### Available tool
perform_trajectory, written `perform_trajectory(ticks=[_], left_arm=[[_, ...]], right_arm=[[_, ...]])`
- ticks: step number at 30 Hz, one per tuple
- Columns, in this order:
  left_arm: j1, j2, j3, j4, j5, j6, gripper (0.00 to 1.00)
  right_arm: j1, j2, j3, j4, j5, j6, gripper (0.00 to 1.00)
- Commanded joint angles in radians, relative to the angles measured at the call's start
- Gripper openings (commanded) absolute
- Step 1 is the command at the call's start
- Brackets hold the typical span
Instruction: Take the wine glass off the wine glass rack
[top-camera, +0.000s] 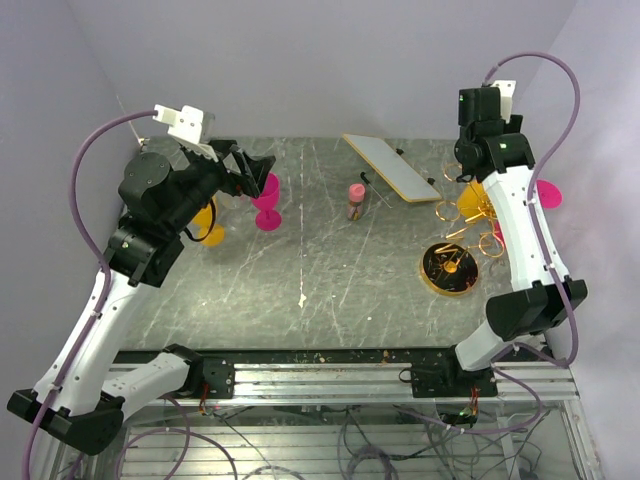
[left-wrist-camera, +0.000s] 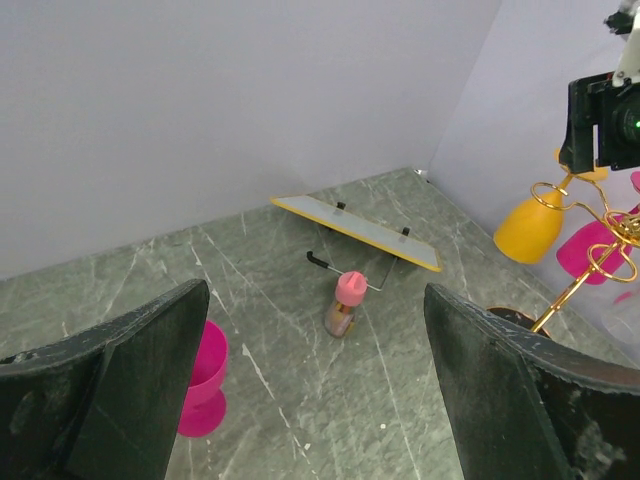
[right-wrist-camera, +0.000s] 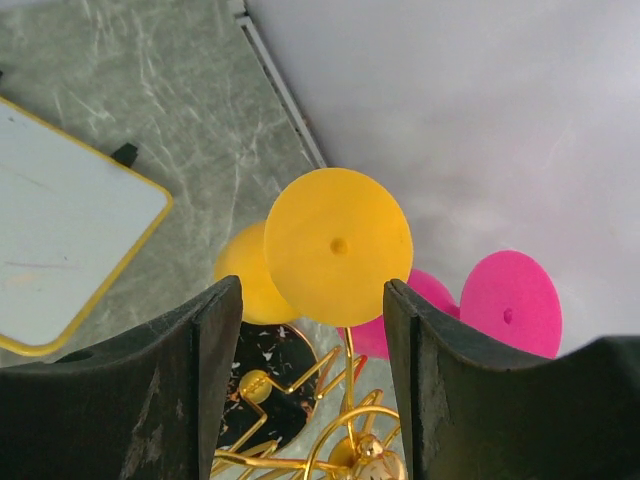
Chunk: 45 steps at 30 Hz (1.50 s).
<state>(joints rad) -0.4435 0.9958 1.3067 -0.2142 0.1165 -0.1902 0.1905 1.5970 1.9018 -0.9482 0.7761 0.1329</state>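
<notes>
The gold wire wine glass rack (top-camera: 468, 215) stands at the right on its round dark base (top-camera: 447, 268). A yellow wine glass (right-wrist-camera: 338, 245) and a pink wine glass (right-wrist-camera: 510, 300) hang upside down on it. My right gripper (right-wrist-camera: 312, 300) is open, just above the rack, with the yellow glass's round foot between the fingers and not touched. The rack also shows in the left wrist view (left-wrist-camera: 590, 262). My left gripper (left-wrist-camera: 315, 330) is open and empty at the far left, next to a pink wine glass (top-camera: 267, 200) that stands upright on the table.
A second yellow glass (top-camera: 208, 228) sits partly hidden behind the left arm. A small bottle with a pink cap (top-camera: 355, 200) stands mid-table. A flat white board with a yellow edge (top-camera: 392, 166) lies at the back. Walls close in on the left, back and right.
</notes>
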Motion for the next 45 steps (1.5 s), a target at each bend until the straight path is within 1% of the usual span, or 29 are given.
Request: perform_trajectory(ticks=[1,9,14,19,26,27,29,33,35,40,45], left_arm=[[-0.009,-0.006,-0.007,0.028,-0.029,0.015,0.98],[-0.016,-0.005,-0.009,0.027,-0.032,0.015,0.99],[-0.017,-0.004,-0.009,0.026,-0.037,0.017,0.99],[-0.017,-0.003,-0.008,0.026,-0.036,0.017,0.99],[-0.017,-0.002,-0.009,0.027,-0.037,0.017,0.99],[-0.017,-0.003,-0.010,0.028,-0.038,0.017,0.99],[-0.017,-0.003,-0.011,0.027,-0.038,0.018,0.99],[-0.017,-0.003,-0.012,0.028,-0.037,0.018,0.99],[-0.017,-0.002,-0.012,0.030,-0.034,0.016,0.99],[-0.017,-0.003,-0.014,0.033,-0.029,0.014,0.99],[-0.017,-0.001,-0.016,0.036,-0.023,0.011,0.99]], right_arm=[[-0.008,0.033,0.045,-0.042,0.003,-0.015,0.58],[-0.012,0.104,0.060,-0.081,0.018,0.018,0.57],[-0.029,0.075,0.000,-0.031,0.024,0.002,0.57],[-0.045,0.068,-0.026,-0.026,0.004,0.010,0.56],[-0.052,0.056,-0.041,-0.009,-0.036,0.004,0.51],[-0.052,0.054,-0.040,-0.009,-0.048,0.004,0.50],[-0.051,0.052,-0.035,-0.013,-0.071,0.005,0.43],[-0.051,0.046,-0.044,-0.012,-0.077,0.004,0.35],[-0.051,0.042,-0.047,-0.013,-0.086,0.002,0.29],[-0.052,0.038,-0.048,-0.003,-0.089,-0.016,0.19],[-0.051,0.025,-0.049,0.029,-0.090,-0.044,0.11]])
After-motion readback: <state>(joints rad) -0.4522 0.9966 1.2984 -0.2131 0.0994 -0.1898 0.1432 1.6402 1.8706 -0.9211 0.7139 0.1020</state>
